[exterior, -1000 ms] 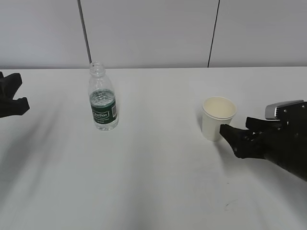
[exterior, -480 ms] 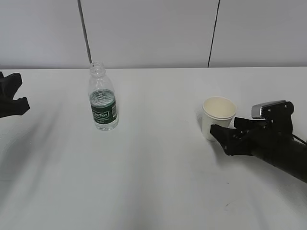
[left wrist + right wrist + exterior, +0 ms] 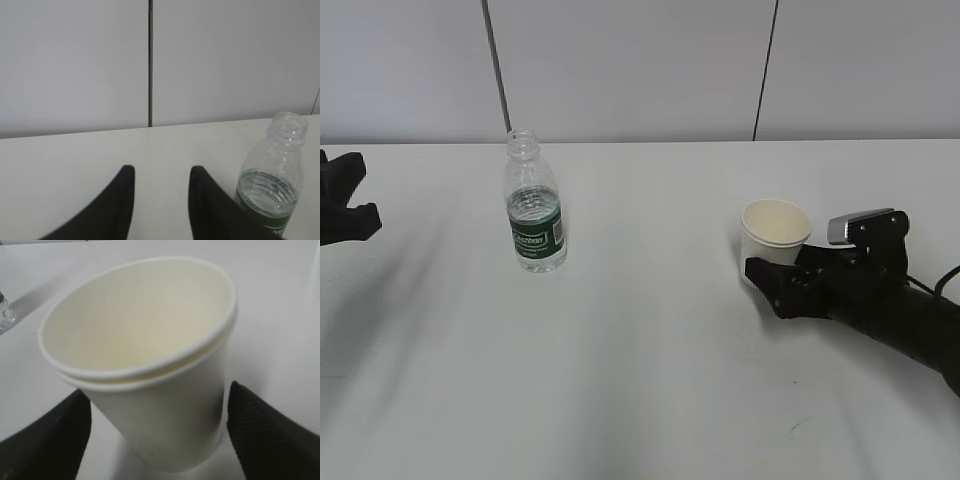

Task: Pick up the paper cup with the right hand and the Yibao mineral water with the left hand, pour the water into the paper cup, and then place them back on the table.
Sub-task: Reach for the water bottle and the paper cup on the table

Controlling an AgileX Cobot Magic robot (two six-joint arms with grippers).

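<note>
The table [image 3: 650, 380] is the biggest thing here, a plain white top that runs back to a pale panelled wall [image 3: 640, 60] with 2 dark vertical seams.

The right hand [image 3: 782, 284] lies low over the right side of the table, its black arm trailing off toward the right edge and a silver-grey block sitting on top. Its jaws stand wide apart, with the paper cup between them: in the right wrist view 1 black finger [image 3: 52, 437] shows on each side of the cup's lower wall, with a thin strip of table visible between finger and cup on both sides, so nothing is gripped.

The left hand [image 3: 342, 195] hangs at the far left edge, well apart from everything else. Its 2 fingers are partly open with only bare table and wall between them (the left wrist view shows the gap clearly), and it holds nothing.

The Yibao mineral water [image 3: 533, 215] stands upright and uncapped on the left half of the table toward the back, with a dark green label and water up to about the label's top.

The paper cup [image 3: 775, 243], cream-white with a rolled rim, stands upright on the right half, well apart from the bottle.
</note>
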